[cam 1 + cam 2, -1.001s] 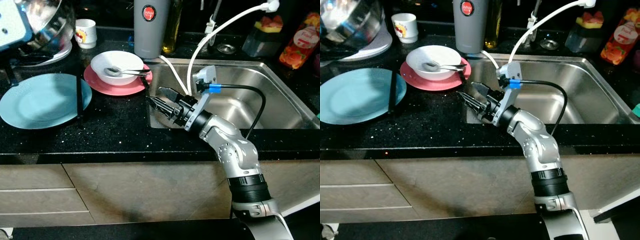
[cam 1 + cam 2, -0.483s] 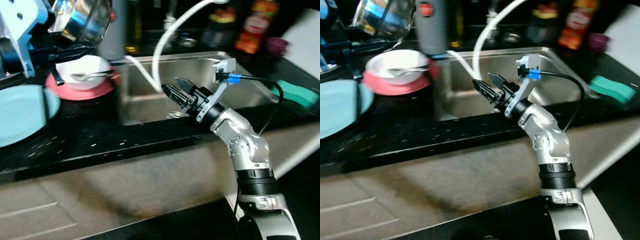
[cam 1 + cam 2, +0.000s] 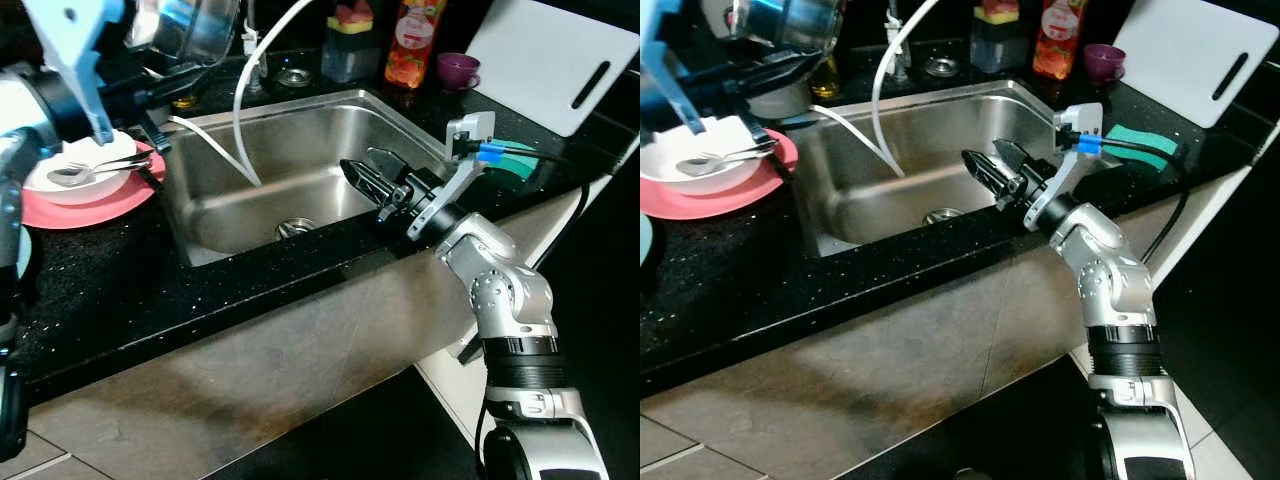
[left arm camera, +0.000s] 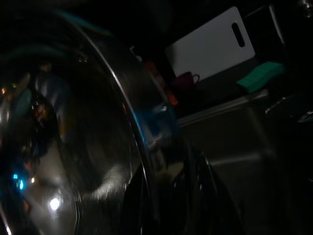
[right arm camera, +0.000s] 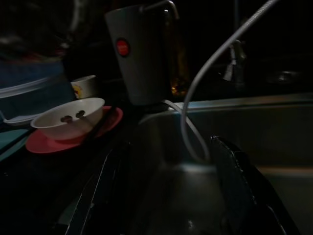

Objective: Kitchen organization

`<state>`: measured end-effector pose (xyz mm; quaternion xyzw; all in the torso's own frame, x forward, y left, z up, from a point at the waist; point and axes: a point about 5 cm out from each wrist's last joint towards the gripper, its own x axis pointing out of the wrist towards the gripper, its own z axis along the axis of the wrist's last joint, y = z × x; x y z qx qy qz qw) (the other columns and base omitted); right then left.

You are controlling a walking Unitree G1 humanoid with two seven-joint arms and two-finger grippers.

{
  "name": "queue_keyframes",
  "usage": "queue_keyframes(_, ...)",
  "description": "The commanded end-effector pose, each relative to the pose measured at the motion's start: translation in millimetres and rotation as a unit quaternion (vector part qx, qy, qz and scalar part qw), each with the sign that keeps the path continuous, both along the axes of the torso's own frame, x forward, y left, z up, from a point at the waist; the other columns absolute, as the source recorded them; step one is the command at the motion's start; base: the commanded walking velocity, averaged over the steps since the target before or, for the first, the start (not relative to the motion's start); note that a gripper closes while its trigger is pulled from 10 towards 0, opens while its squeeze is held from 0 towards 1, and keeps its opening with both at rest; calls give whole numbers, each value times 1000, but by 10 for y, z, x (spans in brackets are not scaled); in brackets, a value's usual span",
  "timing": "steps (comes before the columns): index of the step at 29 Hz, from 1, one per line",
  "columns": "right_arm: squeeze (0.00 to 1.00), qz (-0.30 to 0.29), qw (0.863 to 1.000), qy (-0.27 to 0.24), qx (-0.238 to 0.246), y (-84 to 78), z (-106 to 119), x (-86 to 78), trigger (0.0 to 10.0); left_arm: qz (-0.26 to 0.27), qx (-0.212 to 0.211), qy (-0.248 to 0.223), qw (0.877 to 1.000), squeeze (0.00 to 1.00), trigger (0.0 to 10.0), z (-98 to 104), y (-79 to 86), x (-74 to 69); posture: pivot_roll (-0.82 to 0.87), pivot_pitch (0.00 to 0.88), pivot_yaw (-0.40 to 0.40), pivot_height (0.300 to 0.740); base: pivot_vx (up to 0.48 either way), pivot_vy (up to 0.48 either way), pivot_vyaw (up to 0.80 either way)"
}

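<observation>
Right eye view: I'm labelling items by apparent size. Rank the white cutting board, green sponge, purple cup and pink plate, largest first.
1. white cutting board
2. pink plate, cut off at the edge and nearer the camera, so unsure against the board
3. green sponge
4. purple cup

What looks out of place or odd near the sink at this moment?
The white hose hangs loose into the steel sink instead of being stowed. The left gripper holds a shiny steel bowl tilted in the air, above the sink's left edge. The spoon rests in the white bowl on the pink plate.
</observation>
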<state>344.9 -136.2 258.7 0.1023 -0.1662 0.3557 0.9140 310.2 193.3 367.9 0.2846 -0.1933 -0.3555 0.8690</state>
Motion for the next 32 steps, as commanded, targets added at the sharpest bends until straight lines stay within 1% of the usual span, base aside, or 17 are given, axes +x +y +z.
queue_keyframes(1, 0, -2, 1000, 5, -5, -32, 1, -10, 10000, -24, 22, -12, 999, 0, 10000, -41, -201, 60, 96, 0, -22, 740, 0, 0, 0)
queue_keyframes(4, 0, -7, 1000, 7, -4, -43, -1, -15, 10000, -29, 31, -6, 999, 0, 10000, -99, -281, 110, 87, 0, -11, 740, 0, 0, 0)
queue_keyframes(9, 0, -13, 1000, 11, -5, -65, -18, -27, 10000, -32, 54, 2, 998, 0, 10000, -220, -401, 193, 80, 0, -2, 740, 0, 0, -800)
queue_keyframes(12, 0, -15, 1000, 11, -4, -72, -18, -34, 10000, -32, 56, 5, 998, 0, 10000, -264, -445, 219, 77, 2, -2, 740, 0, 0, -800)
queue_keyframes(13, 0, -18, 1000, 13, -5, -86, -26, -39, 10000, -15, 61, 11, 998, 0, 10000, -336, -461, 286, 77, 4, -1, 740, 0, 0, -800)
queue_keyframes(15, 0, -20, 1000, 15, -6, -82, -31, -38, 10000, 9, 60, 13, 998, 0, 10000, -388, -448, 359, 76, 8, 0, 740, 0, 0, -800)
queue_keyframes(20, 0, -26, 999, 14, -15, -88, -52, -39, 10000, 29, 44, 12, 999, 0, 10000, -403, -443, 406, 74, 11, 0, 740, 0, 0, -800)
queue_keyframes(23, 0, -26, 999, 18, -17, -66, -86, -50, 10000, 72, 36, 20, 997, 0, 10000, -491, -411, 507, 77, 15, -5, 740, 0, 0, 0)
queue_keyframes(24, 0, -25, 999, 17, -18, -54, -91, -54, 10000, 83, 40, 23, 995, 0, 10000, -528, -403, 535, 77, 15, -5, 740, 0, 0, 0)
queue_keyframes(27, 0, -24, 999, 17, -18, -48, -91, -57, 10000, 89, 43, 25, 995, 0, 10000, -555, -401, 553, 78, 16, -7, 740, 0, 0, 0)
queue_keyframes(28, 0, -24, 999, 17, -18, -39, -92, -60, 10000, 96, 50, 32, 994, 0, 10000, -606, -405, 581, 78, 16, -7, 740, 0, 0, 0)
queue_keyframes(29, 0, -22, 999, 17, -19, -25, -92, -66, 10000, 112, 62, 39, 991, 0, 10000, -682, -392, 641, 74, 22, -7, 740, 0, 0, 0)
queue_keyframes(30, 0, -22, 999, 17, -19, -25, -92, -66, 10000, 112, 62, 39, 991, 0, 10000, -682, -392, 641, 74, 22, -7, 740, 0, 0, 0)
queue_keyframes(32, 0, -18, 999, 18, -22, -3, -92, -77, 10000, 147, 76, 57, 985, 0, 10000, -806, -332, 757, 70, 27, -6, 740, 0, 0, 0)
